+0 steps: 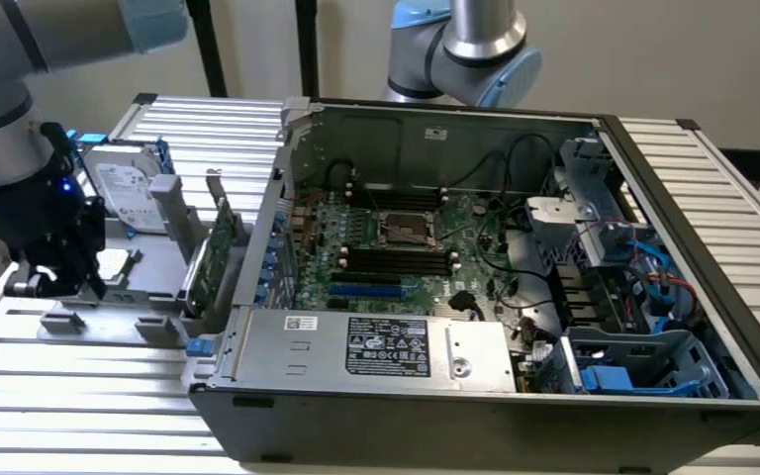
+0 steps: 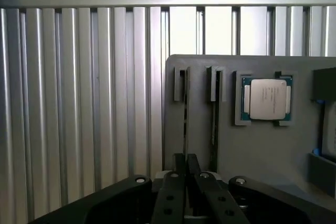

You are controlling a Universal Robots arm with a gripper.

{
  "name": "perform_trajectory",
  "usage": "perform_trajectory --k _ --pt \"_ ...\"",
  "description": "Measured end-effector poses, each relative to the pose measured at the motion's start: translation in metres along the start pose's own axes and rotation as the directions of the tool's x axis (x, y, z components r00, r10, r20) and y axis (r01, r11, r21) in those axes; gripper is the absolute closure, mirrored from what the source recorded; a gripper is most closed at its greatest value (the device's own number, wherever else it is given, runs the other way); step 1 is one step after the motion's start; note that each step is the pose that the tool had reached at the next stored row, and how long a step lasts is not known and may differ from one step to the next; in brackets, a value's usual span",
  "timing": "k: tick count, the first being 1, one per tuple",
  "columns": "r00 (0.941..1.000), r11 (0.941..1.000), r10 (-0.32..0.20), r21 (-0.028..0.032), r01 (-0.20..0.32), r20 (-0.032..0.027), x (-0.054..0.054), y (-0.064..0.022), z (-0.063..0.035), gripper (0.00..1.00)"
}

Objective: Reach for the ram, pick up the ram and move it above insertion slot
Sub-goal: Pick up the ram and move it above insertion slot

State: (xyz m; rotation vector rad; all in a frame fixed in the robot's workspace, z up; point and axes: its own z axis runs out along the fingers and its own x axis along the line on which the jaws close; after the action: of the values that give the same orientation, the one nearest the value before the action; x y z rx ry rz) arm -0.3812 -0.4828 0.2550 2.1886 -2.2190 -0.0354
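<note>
The desk [image 1: 76, 396] is a bed of ribbed aluminium slats, pale and bare between the fixtures, and it backs onto a plain beige wall [image 1: 657, 49]. An open computer case [image 1: 486, 421] takes up most of it, with the motherboard [image 1: 407, 237] exposed and a silver power supply [image 1: 367, 346] along its near side. At the exterior view's left a grey holder [image 1: 142, 267] carries a hard drive [image 1: 123, 188] in a blue frame and a green expansion card [image 1: 209, 262] standing upright. The hand [image 1: 52, 282] hangs low over the near end of that holder. In the wrist view the hand [image 2: 185, 163] has its fingertips [image 2: 177, 162] drawn together with hardly a gap. They line up with the ram [image 2: 185, 114], a thin dark strip standing on edge in one of the holder's [image 2: 262, 150] two narrow slots. I cannot tell whether the fingertips actually pinch it. A second strip [image 2: 214, 119] stands in the neighbouring slot, and a processor chip [image 2: 265, 99] lies flat in a recess beside it. A second robot arm [image 1: 466, 45] stands behind the case.
</note>
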Motion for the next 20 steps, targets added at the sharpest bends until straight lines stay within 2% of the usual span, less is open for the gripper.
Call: perform_trajectory --k 12,20 --pt "0.9993 0.9993 -0.037 -0.0001 0.037 0.0077 0.0 -0.0141 -0.055 0.86" --pt "0.9988 0.9989 -0.047 -0.0021 0.047 0.0124 0.0 -0.0344 -0.0921 0.86"
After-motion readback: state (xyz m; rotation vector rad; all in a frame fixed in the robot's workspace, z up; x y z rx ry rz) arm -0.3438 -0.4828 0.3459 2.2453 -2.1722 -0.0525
